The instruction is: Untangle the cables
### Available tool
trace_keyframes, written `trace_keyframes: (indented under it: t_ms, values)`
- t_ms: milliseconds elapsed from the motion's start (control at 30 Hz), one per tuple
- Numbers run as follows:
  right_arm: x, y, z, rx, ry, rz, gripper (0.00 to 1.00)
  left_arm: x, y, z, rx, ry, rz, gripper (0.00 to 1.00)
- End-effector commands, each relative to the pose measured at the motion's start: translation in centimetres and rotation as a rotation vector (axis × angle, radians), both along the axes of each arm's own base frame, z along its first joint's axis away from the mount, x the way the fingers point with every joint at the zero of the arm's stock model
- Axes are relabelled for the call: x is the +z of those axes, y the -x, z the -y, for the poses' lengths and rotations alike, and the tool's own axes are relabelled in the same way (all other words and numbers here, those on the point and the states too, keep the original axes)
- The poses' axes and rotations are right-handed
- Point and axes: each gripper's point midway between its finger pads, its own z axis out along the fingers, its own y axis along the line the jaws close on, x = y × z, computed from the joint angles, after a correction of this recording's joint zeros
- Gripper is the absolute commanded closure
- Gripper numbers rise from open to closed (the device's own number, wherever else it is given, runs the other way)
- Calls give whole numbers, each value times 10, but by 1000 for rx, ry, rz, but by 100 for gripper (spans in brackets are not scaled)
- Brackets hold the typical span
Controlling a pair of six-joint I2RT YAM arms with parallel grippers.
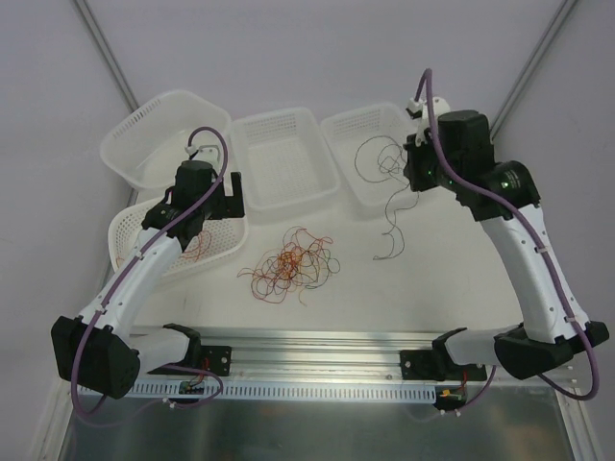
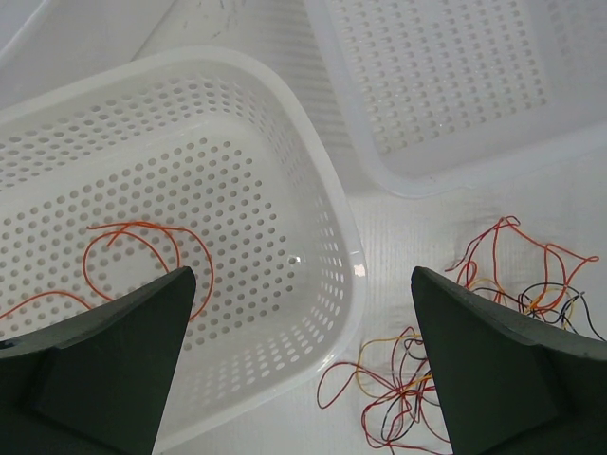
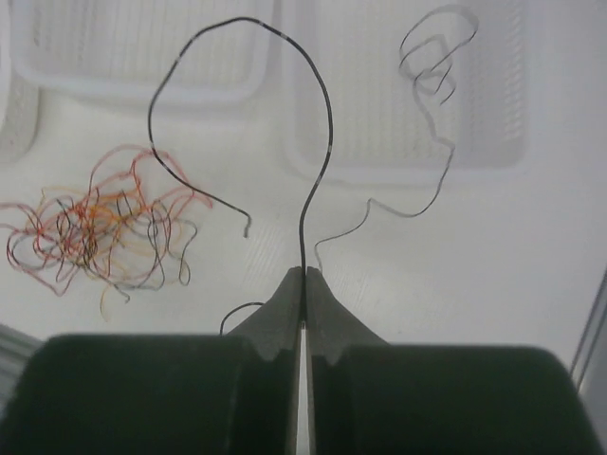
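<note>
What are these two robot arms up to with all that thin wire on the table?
They are sorting a tangle of thin wires lying mid-table. The right gripper is shut on one black wire, held apart from the pile. The left gripper hangs open over the edge of a white basket that holds an orange wire. Most wires lie knotted together.

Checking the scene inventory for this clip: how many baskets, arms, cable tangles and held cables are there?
Baskets: 4
Arms: 2
Tangle: 1
Held cable: 1
Total: 8
</note>
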Motion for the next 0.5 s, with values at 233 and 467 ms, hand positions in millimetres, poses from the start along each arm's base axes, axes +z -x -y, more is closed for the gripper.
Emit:
trace_keyframes:
  t_ms: [233,467]
  values:
    - [118,-98,13,-170,5,402,99,7,-1,-1,2,20,34,1]
    - [70,-194,34,-317,22,370,99,6,-1,0,-5,23,27,1]
